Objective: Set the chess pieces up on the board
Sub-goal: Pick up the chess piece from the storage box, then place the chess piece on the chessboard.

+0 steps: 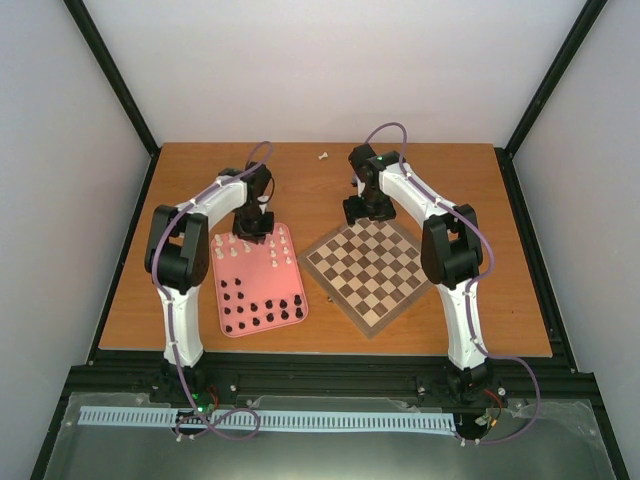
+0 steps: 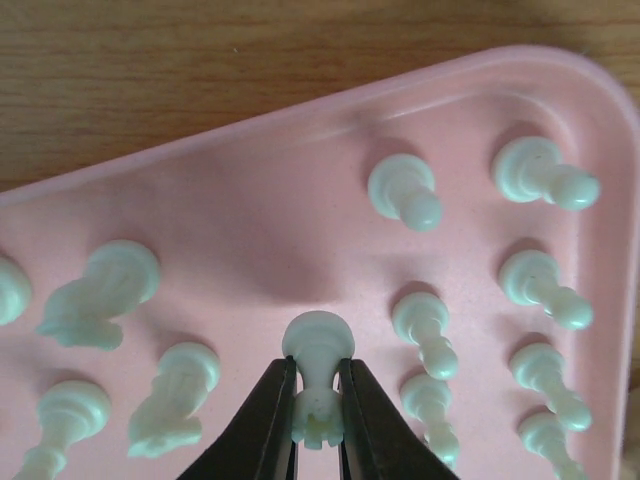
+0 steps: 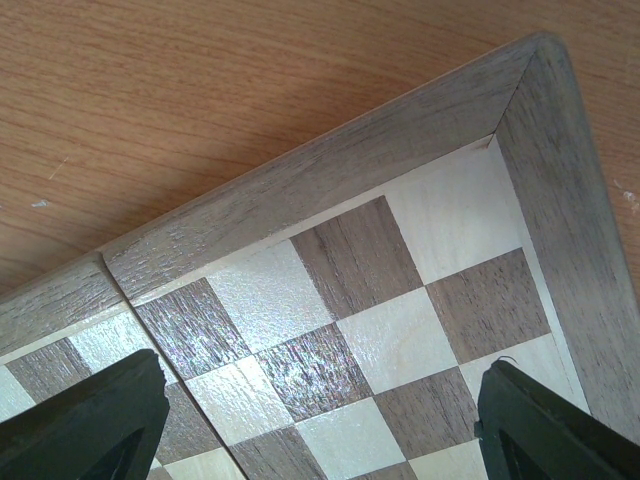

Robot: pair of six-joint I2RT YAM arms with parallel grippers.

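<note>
A white piece is being gripped by the left gripper in the pink tray; the board is lying rightward under the open right gripper.

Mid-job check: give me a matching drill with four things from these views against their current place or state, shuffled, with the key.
Things
1. left gripper
2. right gripper
3. board
4. stray piece

Places or states
A. open above a corner of the board
B. lying alone on the table, far side
C. shut on a cream-white piece in the pink tray
D. turned cornerwise, to the right of the pink tray

Pairs: 1-C, 2-A, 3-D, 4-B
</note>
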